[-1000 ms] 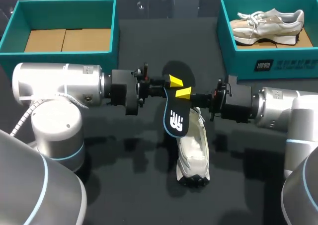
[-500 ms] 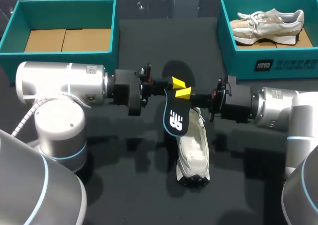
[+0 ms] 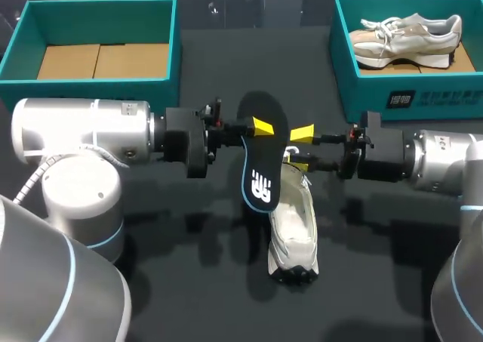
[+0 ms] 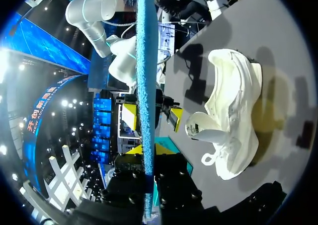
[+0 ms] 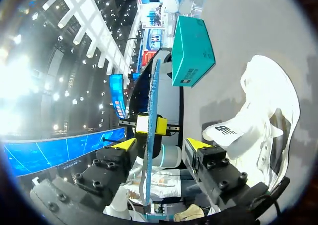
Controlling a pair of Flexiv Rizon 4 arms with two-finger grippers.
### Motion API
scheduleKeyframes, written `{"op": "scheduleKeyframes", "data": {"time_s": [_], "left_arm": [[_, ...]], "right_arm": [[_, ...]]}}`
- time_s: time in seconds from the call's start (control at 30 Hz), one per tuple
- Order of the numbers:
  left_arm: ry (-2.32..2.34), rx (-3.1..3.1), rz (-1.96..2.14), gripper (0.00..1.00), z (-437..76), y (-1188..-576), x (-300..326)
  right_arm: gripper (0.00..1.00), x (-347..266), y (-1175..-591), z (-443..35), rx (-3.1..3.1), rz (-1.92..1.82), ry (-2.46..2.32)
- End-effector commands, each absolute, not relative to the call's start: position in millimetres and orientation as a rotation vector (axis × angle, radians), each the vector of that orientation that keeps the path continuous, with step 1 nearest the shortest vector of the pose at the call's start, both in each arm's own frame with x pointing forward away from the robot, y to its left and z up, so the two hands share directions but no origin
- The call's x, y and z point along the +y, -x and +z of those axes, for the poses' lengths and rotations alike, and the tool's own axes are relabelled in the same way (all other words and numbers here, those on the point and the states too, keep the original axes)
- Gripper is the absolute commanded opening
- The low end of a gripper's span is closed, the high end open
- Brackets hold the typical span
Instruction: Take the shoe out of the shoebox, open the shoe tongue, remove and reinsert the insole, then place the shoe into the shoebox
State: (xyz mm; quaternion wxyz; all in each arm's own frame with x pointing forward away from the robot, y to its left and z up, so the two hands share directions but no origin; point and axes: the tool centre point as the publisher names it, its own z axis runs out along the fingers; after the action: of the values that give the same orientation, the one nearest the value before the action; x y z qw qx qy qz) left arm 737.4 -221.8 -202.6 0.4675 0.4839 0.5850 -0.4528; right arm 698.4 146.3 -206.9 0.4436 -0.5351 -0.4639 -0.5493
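Black on top and blue beneath: grips the insole [image 3: 259, 157] with the left hand [image 3: 260, 127] above the white shoe [image 3: 293, 229] lying on the dark desk [image 3: 189, 281], and holds the right hand [image 3: 299, 150] wide open just beside the insole.

- Black foam insole [image 3: 259, 153]: mid-table, above the surface, clamped between the fingers of the left gripper [image 3: 262, 127], which comes in from the left.
- Right gripper [image 3: 300, 149]: just right of the insole, fingers spread, not touching it.
- White lace-up sneaker [image 3: 294, 225]: on the dark table [image 3: 196, 297], one end under the insole, the rest on the robot's side of it.
- Teal open-top box [image 3: 90, 93]: far left, with a cardboard sheet [image 3: 102, 60] in it.
- Second teal box [image 3: 362, 93]: far right, with a beige sneaker [image 3: 407, 36] in it.
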Motion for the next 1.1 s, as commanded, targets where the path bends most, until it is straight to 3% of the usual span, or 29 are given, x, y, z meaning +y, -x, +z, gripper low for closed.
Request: {"op": "scheduleKeyframes", "data": {"time_s": [0.03, 0.7, 0.87, 1.1], "left_arm": [[-1.167, 1.433, -1.080, 0.00, -195, -725, -206], [-1.183, 1.483, -1.023, 0.00, -190, -717, -202], [-1.157, 1.547, -1.092, 0.00, -184, -706, -194], [-1.105, 1.634, -1.205, 0.00, -169, -688, -185]], "right_arm": [[1.00, 124, -691, -201, -1.159, -1.351, 1.328], [1.00, 110, -690, -204, -1.222, -1.459, 1.246], [1.00, 83, -678, -203, -1.577, -1.629, 1.071], [1.00, 70, -673, -205, -2.125, -1.581, 0.895]]}}
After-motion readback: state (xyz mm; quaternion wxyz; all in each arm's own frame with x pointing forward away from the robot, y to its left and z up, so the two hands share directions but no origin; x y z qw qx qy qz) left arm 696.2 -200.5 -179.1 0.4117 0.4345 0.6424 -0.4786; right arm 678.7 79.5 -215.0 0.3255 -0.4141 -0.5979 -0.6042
